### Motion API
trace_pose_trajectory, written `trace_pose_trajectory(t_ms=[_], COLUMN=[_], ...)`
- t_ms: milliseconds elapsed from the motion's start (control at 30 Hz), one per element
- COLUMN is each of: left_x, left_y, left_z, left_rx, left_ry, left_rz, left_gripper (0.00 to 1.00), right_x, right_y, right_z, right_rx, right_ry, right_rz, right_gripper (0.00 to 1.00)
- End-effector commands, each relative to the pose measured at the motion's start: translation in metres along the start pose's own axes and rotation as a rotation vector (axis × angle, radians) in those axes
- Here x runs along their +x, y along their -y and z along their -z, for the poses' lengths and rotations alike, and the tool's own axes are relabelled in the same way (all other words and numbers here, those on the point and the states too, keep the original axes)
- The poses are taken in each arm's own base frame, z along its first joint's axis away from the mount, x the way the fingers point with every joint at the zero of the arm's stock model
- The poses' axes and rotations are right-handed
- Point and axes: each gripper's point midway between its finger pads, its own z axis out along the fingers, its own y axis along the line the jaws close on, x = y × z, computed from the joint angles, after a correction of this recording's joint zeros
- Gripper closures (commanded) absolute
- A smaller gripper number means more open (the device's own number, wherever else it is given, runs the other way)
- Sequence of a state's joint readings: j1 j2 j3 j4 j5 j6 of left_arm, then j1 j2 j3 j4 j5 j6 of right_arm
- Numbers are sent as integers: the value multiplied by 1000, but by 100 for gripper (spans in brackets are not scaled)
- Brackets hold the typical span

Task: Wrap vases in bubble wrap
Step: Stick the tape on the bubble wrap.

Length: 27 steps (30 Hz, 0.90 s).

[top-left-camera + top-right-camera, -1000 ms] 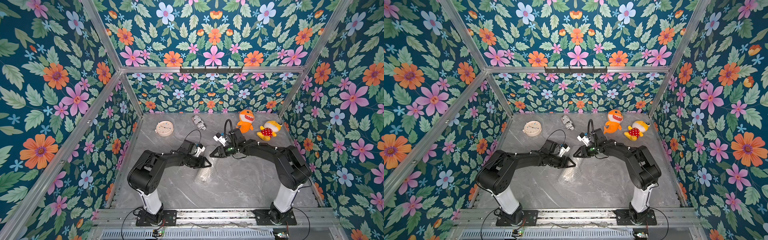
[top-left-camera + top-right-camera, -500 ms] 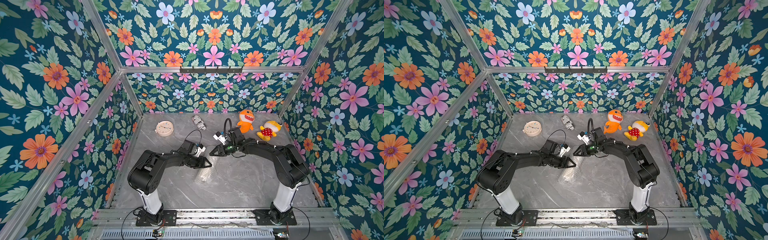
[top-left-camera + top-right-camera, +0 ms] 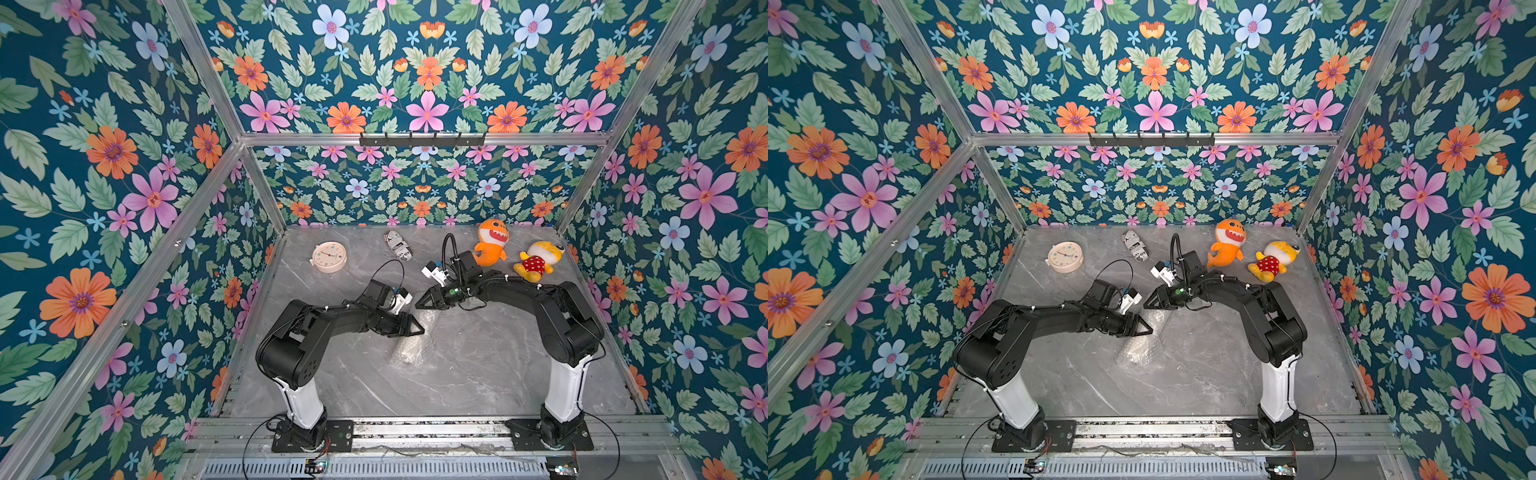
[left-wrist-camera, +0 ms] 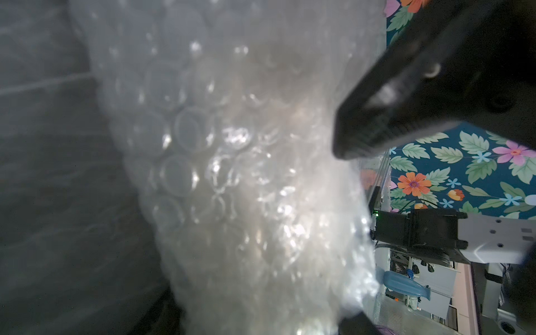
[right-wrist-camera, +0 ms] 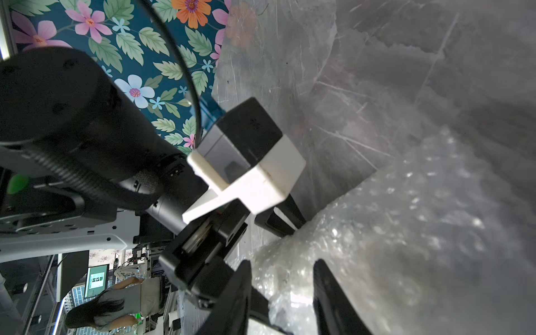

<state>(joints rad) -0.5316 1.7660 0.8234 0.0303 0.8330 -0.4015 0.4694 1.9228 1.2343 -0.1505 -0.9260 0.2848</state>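
Note:
The bubble wrap lies as a rolled, glinting bundle on the grey marble table, seen in both top views. The vase is hidden; only a pale cream mass shows through the wrap in the left wrist view. My left gripper comes in from the left, shut on the bundle, which fills the space between its jaws. My right gripper reaches the bundle's far end. Its two black fingers stand part open above the wrap. The two grippers are close together.
At the back of the table lie a cream round clock, a black-and-white printed cylinder, an orange plush and a yellow plush. Flowered walls close in the left, right and back sides.

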Motion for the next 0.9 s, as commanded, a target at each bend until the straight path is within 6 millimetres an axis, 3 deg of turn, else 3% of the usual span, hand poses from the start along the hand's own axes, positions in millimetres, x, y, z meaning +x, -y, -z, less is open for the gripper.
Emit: trace_pose_trajectory(t_ms=[0, 267, 467, 867], left_x=[3, 3, 5, 4], left_y=[-2, -1, -3, 0], left_z=[-1, -2, -2, -1], left_rx=[-8, -6, -7, -6], left_ry=[-15, -19, -23, -18], left_rz=[2, 1, 3, -3], left_gripper=[72, 72, 72, 72], right_x=[-8, 1, 12, 3], right_y=[-4, -16, -10, 2], right_z=[13, 25, 10, -11], right_rx=[9, -19, -54, -53], right_ry=[53, 94, 61, 16], right_rz=[33, 47, 20, 1], right_gripper=[62, 60, 60, 61])
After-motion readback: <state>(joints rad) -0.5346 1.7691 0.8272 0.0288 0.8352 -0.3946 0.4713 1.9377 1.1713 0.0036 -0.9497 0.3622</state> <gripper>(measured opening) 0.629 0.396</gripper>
